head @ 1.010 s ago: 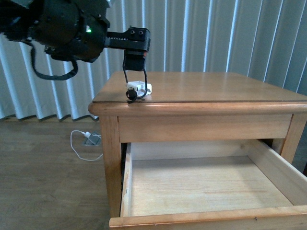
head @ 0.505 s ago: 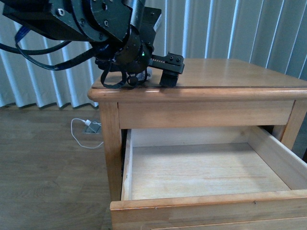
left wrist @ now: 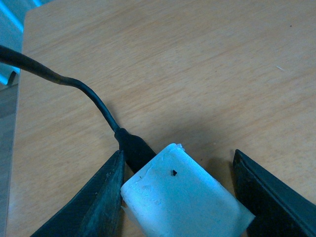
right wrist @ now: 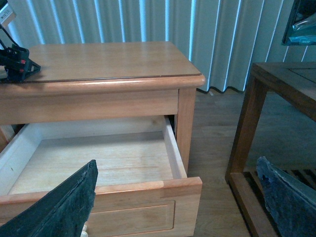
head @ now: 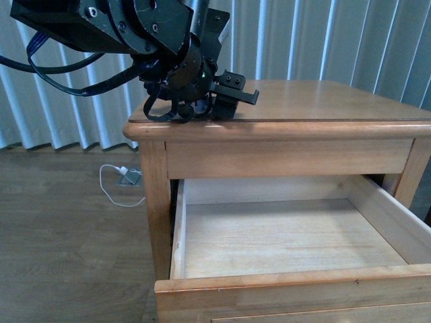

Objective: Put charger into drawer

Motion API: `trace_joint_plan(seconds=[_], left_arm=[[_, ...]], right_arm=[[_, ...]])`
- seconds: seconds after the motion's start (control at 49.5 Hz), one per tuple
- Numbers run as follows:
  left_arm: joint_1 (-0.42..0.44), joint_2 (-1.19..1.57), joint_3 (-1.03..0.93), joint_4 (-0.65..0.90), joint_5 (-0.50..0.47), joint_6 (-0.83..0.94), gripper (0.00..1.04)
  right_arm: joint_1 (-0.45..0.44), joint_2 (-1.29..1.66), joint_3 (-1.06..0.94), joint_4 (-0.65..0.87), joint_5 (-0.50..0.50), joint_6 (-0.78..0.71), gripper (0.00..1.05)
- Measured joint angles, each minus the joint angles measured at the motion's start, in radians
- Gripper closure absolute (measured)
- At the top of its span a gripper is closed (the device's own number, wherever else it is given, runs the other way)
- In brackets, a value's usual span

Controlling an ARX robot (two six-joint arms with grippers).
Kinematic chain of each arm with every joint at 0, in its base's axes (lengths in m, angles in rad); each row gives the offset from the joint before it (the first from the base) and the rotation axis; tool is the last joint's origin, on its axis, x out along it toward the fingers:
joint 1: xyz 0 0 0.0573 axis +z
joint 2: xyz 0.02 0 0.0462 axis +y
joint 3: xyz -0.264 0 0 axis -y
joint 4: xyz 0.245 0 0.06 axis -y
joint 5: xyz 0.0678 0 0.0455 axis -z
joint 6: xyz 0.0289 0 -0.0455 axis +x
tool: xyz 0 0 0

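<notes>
L claw (left wrist: 177, 152) low on counter (left wrist: 197, 59), fingers either side of charger (left wrist: 177, 197), can't tell if pinching, R claw (right wrist: 177, 165) spread, facing open drawer (right wrist: 98, 163)

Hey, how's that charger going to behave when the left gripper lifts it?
The charger block looks small and rigid, so it is probably light and steady in the left gripper. Its smooth white shell might slip. The thin, curving black cable looks floppy and will likely trail and swing.
</notes>
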Motion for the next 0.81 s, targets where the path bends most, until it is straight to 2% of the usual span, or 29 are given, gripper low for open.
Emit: trace_joint_plan(seconds=[0.222,0.343,0.646,0.808], left_arm=[[0.012,-0.071,-0.097,0.039,0.035,-0.007,0.45],[0.002,-0.172,-0.196,0.069,0.109,-0.024,0.45],[-0.114,-0.378,-0.389,0.114,0.274,-0.034,0.45],[-0.179,-0.393,-0.449,0.120,0.293,-0.023,0.45]], right_arm=[[0.000,0.000,0.000,0.000,0.000,0.000,0.09],[0.000,0.000,0.000,0.000,0.000,0.000,0.09],[0.000,0.000,0.000,0.000,0.000,0.000,0.09],[0.000,0.000,0.000,0.000,0.000,0.000,0.09]])
